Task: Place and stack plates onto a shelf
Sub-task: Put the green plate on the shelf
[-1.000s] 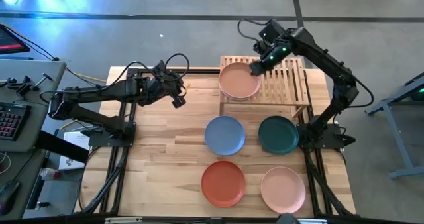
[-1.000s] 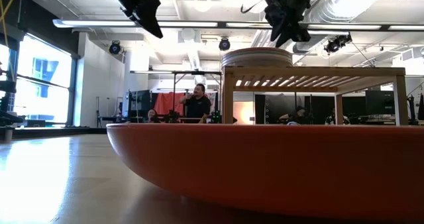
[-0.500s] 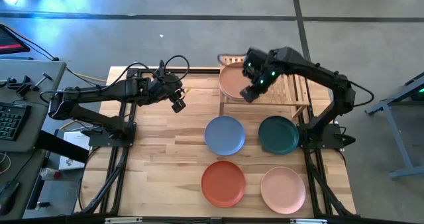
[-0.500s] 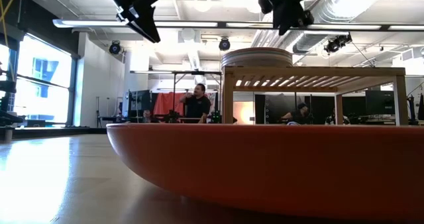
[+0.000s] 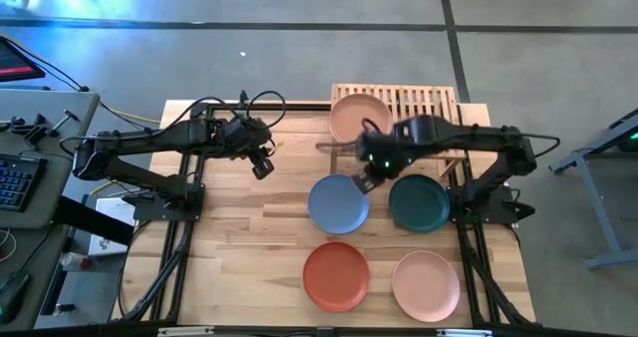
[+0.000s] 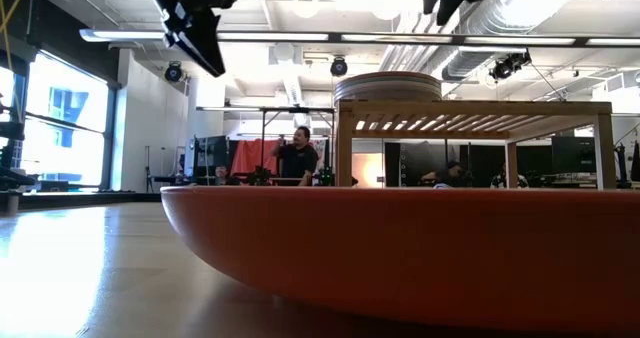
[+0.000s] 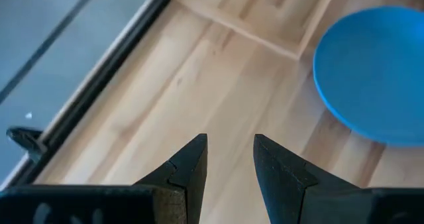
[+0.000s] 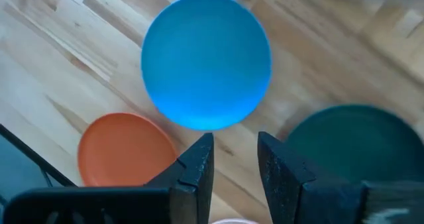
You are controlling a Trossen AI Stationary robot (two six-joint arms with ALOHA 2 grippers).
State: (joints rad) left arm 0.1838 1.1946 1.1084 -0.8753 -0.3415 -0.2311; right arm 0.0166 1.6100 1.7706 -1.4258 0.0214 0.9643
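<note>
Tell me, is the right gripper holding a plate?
No. The right gripper is empty, fingers apart, above the blue plate.

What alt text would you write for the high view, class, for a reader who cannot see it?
The right gripper hovers empty between the shelf, which carries a peach-topped plate stack, and the blue plate. Dark green, orange and pink plates lie on the table; the left gripper waits nearby.

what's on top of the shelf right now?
A stack of plates sits on the shelf's left half, a peach one on top. The low view shows several rims, but the colours and count underneath are covered. The right half holds nothing.
</note>
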